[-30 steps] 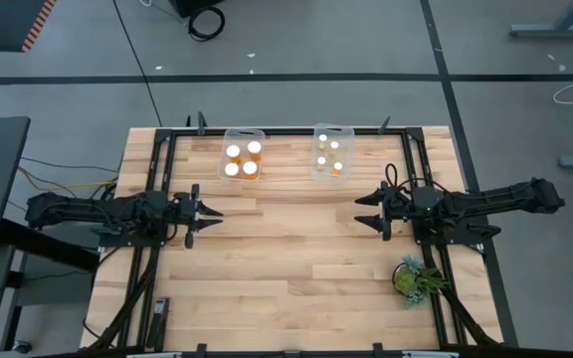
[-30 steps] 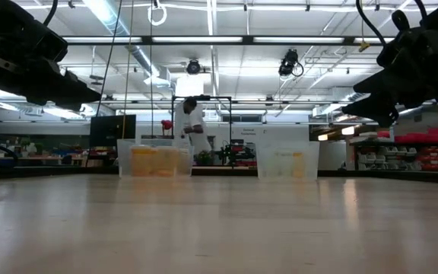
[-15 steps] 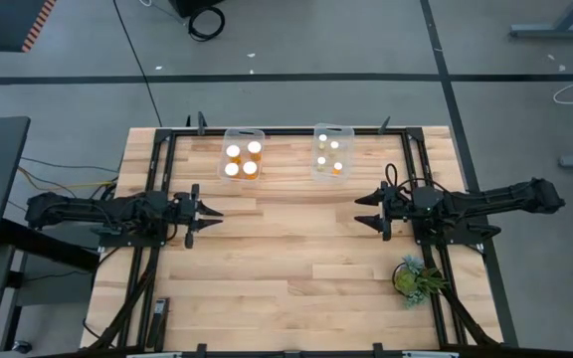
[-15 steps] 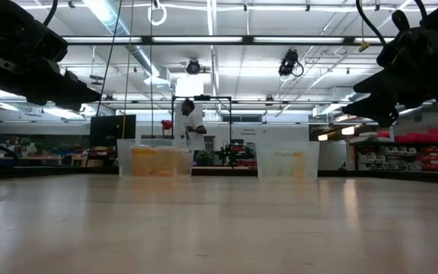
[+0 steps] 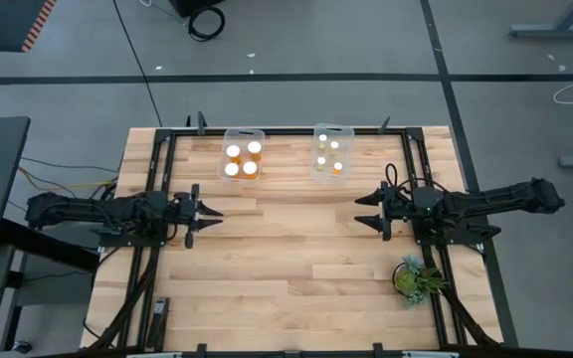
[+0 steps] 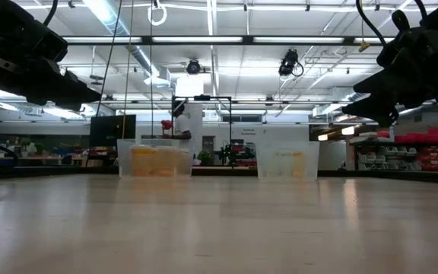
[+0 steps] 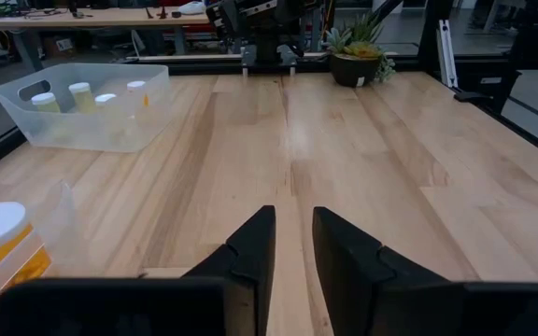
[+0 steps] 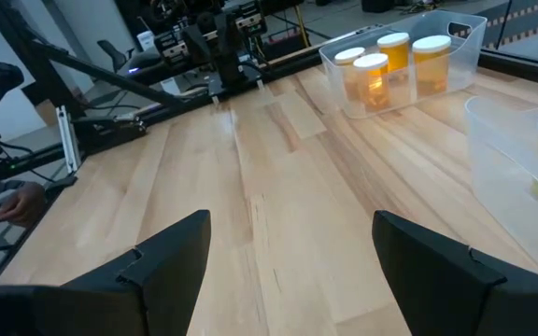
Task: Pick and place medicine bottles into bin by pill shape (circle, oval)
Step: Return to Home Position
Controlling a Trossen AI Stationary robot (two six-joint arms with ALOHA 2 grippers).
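Note:
Two clear bins stand at the table's far edge. The left bin (image 5: 244,157) holds several larger amber medicine bottles (image 8: 400,56) with white caps, standing upright. The right bin (image 5: 331,152) holds several smaller ones (image 7: 82,93). My left gripper (image 5: 214,213) hovers over the table's left part, pointing toward the middle. Its fingers (image 7: 250,247) stand a narrow gap apart with nothing between them. My right gripper (image 5: 361,212) hovers at the right, facing it, wide open (image 8: 292,252) and empty. Both are nearer than the bins.
A small potted plant (image 5: 414,278) sits near the table's right front corner. A dark metal frame (image 5: 157,179) runs along the table's edges. Bare wood (image 5: 286,249) lies between the two grippers and toward the near edge. A person (image 6: 182,118) is far behind the table.
Both arms and all bottles have kept still. The person in the room behind the table has moved a little to the left.

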